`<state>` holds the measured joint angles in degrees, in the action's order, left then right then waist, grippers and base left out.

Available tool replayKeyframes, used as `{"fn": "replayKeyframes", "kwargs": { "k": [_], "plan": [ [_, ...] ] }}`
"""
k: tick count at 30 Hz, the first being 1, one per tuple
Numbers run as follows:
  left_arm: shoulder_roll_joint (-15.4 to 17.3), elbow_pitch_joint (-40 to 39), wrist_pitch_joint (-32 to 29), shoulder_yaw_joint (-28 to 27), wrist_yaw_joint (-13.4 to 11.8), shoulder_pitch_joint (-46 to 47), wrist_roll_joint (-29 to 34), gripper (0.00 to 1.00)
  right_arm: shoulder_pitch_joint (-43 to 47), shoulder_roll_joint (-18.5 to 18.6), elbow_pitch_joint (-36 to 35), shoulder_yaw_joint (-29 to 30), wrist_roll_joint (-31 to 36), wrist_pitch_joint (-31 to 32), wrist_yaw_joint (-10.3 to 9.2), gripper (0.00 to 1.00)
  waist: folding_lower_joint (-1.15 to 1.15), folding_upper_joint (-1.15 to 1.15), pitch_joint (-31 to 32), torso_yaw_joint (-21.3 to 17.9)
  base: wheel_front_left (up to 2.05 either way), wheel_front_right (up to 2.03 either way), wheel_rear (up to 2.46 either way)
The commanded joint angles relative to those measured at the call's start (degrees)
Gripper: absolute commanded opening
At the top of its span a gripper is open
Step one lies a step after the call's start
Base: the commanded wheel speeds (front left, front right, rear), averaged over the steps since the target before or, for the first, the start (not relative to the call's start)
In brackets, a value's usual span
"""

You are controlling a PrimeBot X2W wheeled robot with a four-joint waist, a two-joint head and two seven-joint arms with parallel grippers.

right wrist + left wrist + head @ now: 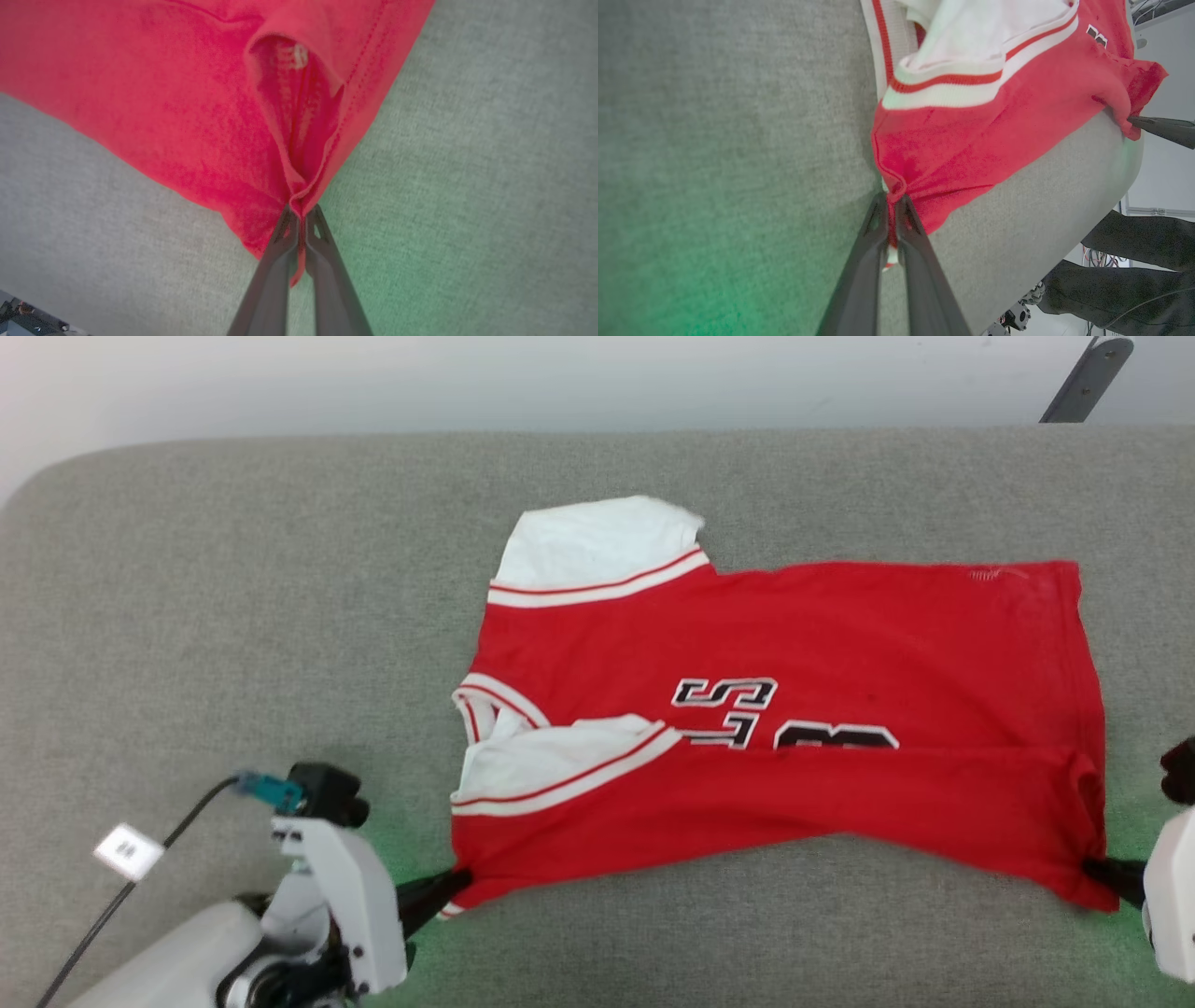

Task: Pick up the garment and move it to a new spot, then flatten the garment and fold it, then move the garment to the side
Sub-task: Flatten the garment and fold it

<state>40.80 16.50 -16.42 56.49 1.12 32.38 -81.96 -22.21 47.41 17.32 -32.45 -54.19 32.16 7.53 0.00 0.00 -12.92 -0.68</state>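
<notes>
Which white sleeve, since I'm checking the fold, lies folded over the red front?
The sleeve nearer the robot: it lies on the garment's red front, beside the lettering. The far sleeve sticks out onto the grey surface.

A grey fabric-covered tabletop (233, 569) has a rounded far corner. Green light tints its near edge. A pale surface (560, 383) lies beyond.

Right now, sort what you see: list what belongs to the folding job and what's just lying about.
Job: red garment, pinched at two near corners by the left fingers and right fingers; grey surface under it.
Lying about: black cable, white tag, dark bracket beyond the far edge.
</notes>
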Motion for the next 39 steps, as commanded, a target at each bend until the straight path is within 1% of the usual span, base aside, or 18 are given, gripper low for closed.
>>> {"fn": "replayKeyframes", "kwargs": {
  "k": [1, 7, 8, 9, 10, 11, 15, 17, 20, 22, 25, 27, 28, 30, 33, 35, 39],
  "plan": [
    [1.24, -1.01, 0.52, -0.12, -1.04, -1.92, -0.38, 0.00, 1.74, 0.57, -0.78, 0.16, -0.34, 0.31, -0.09, 0.00, 0.00, 0.00, 0.25, -0.12, 0.00, 0.00, 0.00],
    [5.33, -8.98, 2.25, -0.85, -4.56, -5.93, -1.23, 0.00, 6.69, 1.53, -5.00, 2.20, 0.49, -0.14, -0.09, 0.00, 0.00, 0.00, 0.59, -0.26, 0.00, 0.00, 0.00],
    [5.69, -10.01, 2.50, -0.97, -5.10, -6.25, -1.26, 0.00, 7.03, 1.49, -5.62, 2.81, 1.25, -1.02, -0.09, 0.42, 0.00, 0.00, 0.63, -0.29, 0.00, 0.00, 0.00],
    [6.02, -10.79, 3.04, -1.16, -5.64, -6.55, -0.97, 0.36, 7.44, 1.20, -6.01, 3.67, 1.90, -2.14, -0.09, 1.00, 0.00, 0.00, 0.73, -0.30, 0.00, 0.00, 0.00],
    [6.30, -11.47, 3.95, -1.42, -6.20, -6.93, -0.57, 0.93, 7.86, 0.59, -5.89, 4.88, 2.47, -3.51, -0.09, 1.00, 0.00, 0.00, 0.83, -0.32, 0.00, 0.00, 0.00],
    [6.32, -11.80, 4.79, -1.78, -6.89, -7.30, -0.67, 1.00, 8.30, 0.01, -5.77, 6.09, 3.18, -4.77, -0.09, 1.00, 0.00, 0.00, 0.93, -0.32, 0.00, 0.00, 0.00],
    [7.17, -13.65, 8.37, -3.24, -8.51, -8.18, 0.06, 1.00, 9.61, -1.46, -6.71, 10.26, 7.07, -9.85, -0.09, 1.00, 0.00, 0.00, 1.36, -0.56, 0.00, 0.00, 0.00],
    [8.08, -14.70, 10.90, -3.92, -8.78, -7.99, 1.99, 1.00, 9.92, -2.50, -7.69, 12.85, 9.44, -13.66, -0.09, 1.00, 0.00, 0.00, 1.50, -0.78, 0.00, 0.00, 0.00],
    [8.91, -15.30, 14.58, -4.86, -9.53, -7.72, 4.48, 1.00, 10.19, -5.27, -8.62, 17.18, 13.15, -19.67, -0.09, 1.00, 0.00, 0.00, 1.44, -1.43, 0.00, 0.00, 0.00],
    [8.81, -14.79, 17.28, -6.10, -10.43, -6.84, 5.73, 1.00, 9.92, -7.76, -9.42, 19.53, 15.49, -23.27, -0.09, 1.00, 0.00, 0.00, 1.17, -2.02, 0.00, 0.00, 0.00],
    [7.48, -13.83, 19.70, -7.36, -10.12, -4.63, 7.11, 1.00, 9.37, -11.64, -11.00, 22.02, 18.80, -27.92, -0.09, 1.00, 0.00, 0.00, 0.56, -3.08, 0.00, 0.00, 0.00],
    [6.98, -11.92, 20.30, -8.27, -9.06, -2.34, 7.70, 1.00, 8.98, -13.79, -12.25, 22.96, 21.50, -30.92, -0.09, 1.00, 0.00, 0.00, 0.06, -4.14, 0.00, 0.00, 0.00],
    [6.13, -10.77, 20.43, -9.09, -8.38, -1.10, 6.96, 1.00, 8.91, -14.85, -13.03, 23.05, 22.47, -32.08, -0.09, 1.00, 0.00, 0.00, -0.41, -4.79, 0.00, 0.00, 0.00],
    [5.20, -7.83, 19.91, -10.24, -7.00, 2.02, 6.48, 1.00, 8.72, -17.59, -14.08, 23.86, 23.47, -33.82, -0.09, 1.00, 0.00, 0.00, -1.33, -6.32, 0.00, 0.00, 0.00],
    [3.88, -2.46, 17.27, -10.57, -5.45, 8.03, 7.25, 1.00, 8.08, -20.29, -15.78, 24.43, 24.41, -35.32, -0.09, 1.00, 0.00, 0.00, -3.11, -8.79, 0.00, 0.00, 0.00],
    [3.13, 2.21, 14.62, -10.46, -4.72, 12.77, 7.97, 1.00, 7.86, -21.82, -16.85, 24.68, 24.53, -35.95, -0.09, 1.00, 0.00, 0.00, -4.47, -10.46, 0.00, 0.00, 0.00],
    [1.76, 12.10, 7.18, -9.06, -3.93, 22.34, 9.83, 1.00, 7.05, -23.94, -18.30, 24.92, 24.35, -36.75, -0.09, 1.00, 0.00, 0.00, -7.86, -14.05, 0.00, 0.00, 0.00]
  ]
}}
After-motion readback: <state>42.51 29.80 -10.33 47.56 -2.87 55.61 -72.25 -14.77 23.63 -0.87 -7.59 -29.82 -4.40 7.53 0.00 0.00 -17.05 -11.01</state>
